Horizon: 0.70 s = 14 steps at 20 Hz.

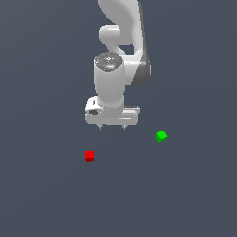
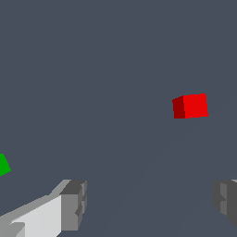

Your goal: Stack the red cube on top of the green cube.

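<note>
The red cube [image 1: 90, 156] lies on the dark grey floor, toward the exterior view's left and nearer the camera than the arm. The green cube [image 1: 161, 136] lies apart from it, toward the exterior view's right. My gripper [image 1: 112, 127] hangs above the floor between and behind the two cubes, open and empty, its two small fingertips pointing down. In the wrist view the red cube [image 2: 190, 106] and an edge of the green cube [image 2: 3, 165] show on the floor, with my grey fingers [image 2: 74, 205] spread wide apart and nothing between them.
The white arm [image 1: 120, 51] rises behind the gripper. The flat dark grey floor [image 1: 46, 199] holds only the two cubes.
</note>
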{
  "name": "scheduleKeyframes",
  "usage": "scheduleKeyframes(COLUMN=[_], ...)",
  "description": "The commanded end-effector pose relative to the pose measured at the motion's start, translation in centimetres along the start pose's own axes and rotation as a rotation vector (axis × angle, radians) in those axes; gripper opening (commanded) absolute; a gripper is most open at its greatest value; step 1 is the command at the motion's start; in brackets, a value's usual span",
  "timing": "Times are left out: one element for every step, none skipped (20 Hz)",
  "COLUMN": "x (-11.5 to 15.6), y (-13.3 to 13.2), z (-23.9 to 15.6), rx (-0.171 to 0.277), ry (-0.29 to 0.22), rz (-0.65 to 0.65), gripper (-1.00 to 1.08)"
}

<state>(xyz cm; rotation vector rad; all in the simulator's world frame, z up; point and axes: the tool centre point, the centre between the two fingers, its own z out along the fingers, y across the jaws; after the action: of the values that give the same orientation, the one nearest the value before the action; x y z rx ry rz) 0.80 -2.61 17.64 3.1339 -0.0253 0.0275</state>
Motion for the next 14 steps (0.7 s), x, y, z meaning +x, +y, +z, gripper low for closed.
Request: scheduleKeyframes(x=[0.0, 0.0, 0.0, 0.1, 0.2, 0.3, 0.4, 0.6, 0.7, 0.9, 1.1, 1.4, 1.6, 1.9], y=[0.0, 0.0, 0.1, 0.2, 0.4, 0.6, 0.8, 1.1, 1.5, 1.9, 2.3, 2.7, 3.2, 3.7], z=[0.0, 0.0, 0.1, 0.2, 0.3, 0.5, 0.8, 1.0, 1.3, 1.7, 2.1, 2.5, 2.9, 3.4], rx=[0.0, 0.0, 0.0, 0.0, 0.0, 0.0, 0.0, 0.001, 0.001, 0.001, 0.001, 0.002, 0.002, 0.002], ry=[0.0, 0.0, 0.0, 0.0, 0.0, -0.001, -0.001, -0.002, -0.002, -0.003, -0.003, -0.004, -0.005, -0.005], rz=[0.0, 0.0, -0.001, -0.002, -0.003, -0.005, -0.007, -0.009, -0.012, -0.015, -0.019, -0.022, -0.027, -0.031], gripper=[1.0, 1.0, 1.0, 1.0, 1.0, 1.0, 1.0, 1.0, 1.0, 1.0, 1.0, 1.0, 1.0, 1.0])
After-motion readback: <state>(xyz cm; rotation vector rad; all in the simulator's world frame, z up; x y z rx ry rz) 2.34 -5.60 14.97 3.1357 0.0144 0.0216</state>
